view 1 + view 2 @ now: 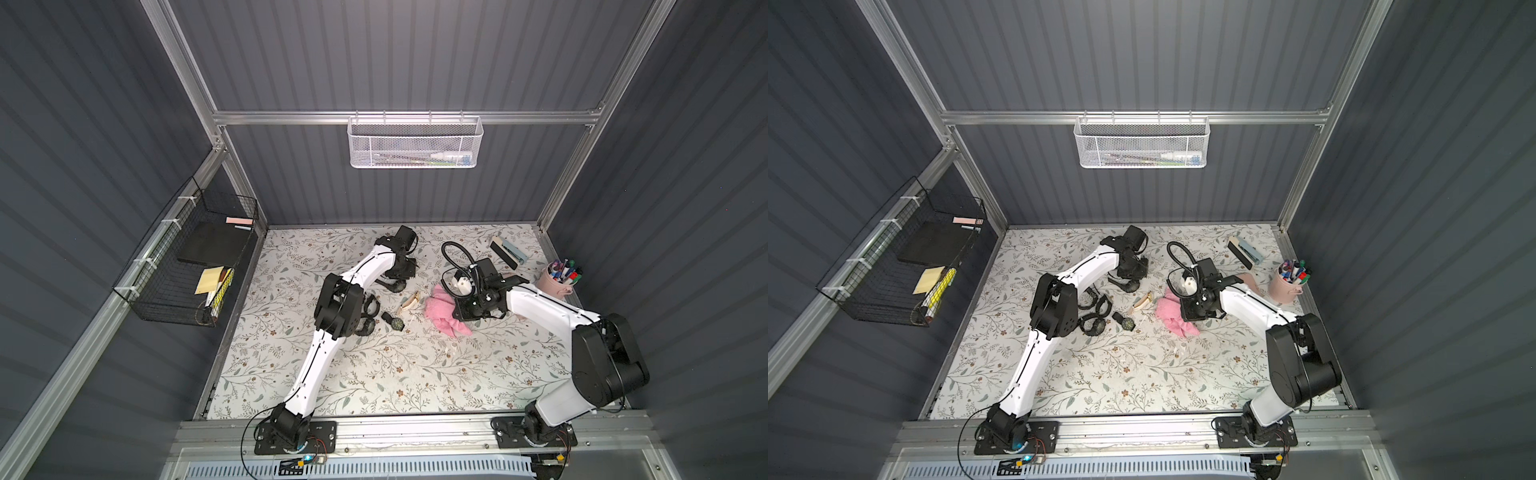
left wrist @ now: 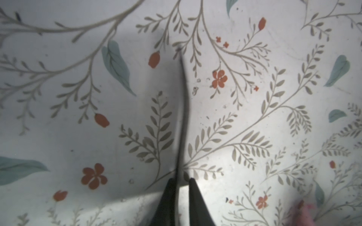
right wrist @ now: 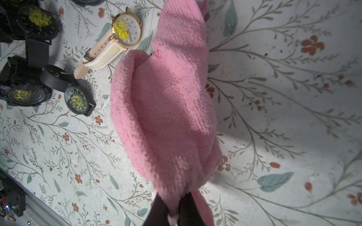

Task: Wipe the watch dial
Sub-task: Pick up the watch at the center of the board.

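Fluffy pink cloth (image 3: 164, 109), bunched up, right of centre. Just left, lying flat, rose-gold round watch with pale pink strap (image 3: 111, 47), white dial smeared yellow. Farther off, black round watch (image 1: 395, 286), thin strap (image 2: 182, 117) pinched edge-on.

Floral counter (image 1: 415, 374). Back rail: 1 white mesh basket (image 1: 407, 143), white bottle (image 1: 442, 156) inside. Left wall: 1 black wire basket (image 1: 166, 299) holding a black pad (image 1: 214, 249) and yellow sticky notes (image 1: 210, 280). Back right: pink cup (image 1: 549, 286) of markers (image 1: 565, 270), black-and-blue block (image 1: 509, 251) nearby.
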Available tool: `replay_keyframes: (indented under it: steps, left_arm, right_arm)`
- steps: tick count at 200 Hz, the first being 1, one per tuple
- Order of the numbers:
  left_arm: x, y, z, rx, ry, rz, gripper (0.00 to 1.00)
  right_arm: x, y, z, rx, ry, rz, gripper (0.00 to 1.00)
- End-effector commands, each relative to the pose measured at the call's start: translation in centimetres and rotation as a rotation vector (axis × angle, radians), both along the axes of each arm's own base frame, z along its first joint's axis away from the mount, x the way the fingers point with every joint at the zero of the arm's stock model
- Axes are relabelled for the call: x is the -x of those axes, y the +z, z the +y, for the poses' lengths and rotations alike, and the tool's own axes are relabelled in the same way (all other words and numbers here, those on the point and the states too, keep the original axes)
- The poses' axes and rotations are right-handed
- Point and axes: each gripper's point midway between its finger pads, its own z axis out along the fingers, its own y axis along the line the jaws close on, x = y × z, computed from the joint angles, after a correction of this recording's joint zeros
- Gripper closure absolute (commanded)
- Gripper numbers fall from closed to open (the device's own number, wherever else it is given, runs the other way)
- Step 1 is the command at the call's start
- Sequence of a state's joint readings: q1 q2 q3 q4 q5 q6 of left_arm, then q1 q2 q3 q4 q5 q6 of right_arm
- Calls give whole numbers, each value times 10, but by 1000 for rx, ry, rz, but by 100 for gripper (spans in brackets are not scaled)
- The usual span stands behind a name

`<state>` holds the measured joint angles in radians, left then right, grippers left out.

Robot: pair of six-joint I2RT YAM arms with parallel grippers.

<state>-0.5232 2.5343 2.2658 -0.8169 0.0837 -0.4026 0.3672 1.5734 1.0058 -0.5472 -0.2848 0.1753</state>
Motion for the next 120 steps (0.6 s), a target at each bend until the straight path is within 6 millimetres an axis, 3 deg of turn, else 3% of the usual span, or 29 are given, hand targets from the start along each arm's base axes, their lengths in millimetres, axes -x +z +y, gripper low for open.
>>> replay_keyframes:
  steps: [1, 18, 59, 120]
  left_arm:
    - [16, -1, -5, 21, -7, 60, 92]
    - [19, 4, -10, 64, -5, 83, 100]
    - [15, 33, -26, 198, 29, 84, 100]
    - [1, 135, -59, 605, 121, -14, 100]
  right_arm:
    - [5, 1, -4, 5, -5, 6, 88]
    - [5, 1, -4, 4, -4, 5, 88]
    - [0, 9, -2, -3, -1, -14, 88]
    - [-25, 67, 5, -58, 4, -217, 91]
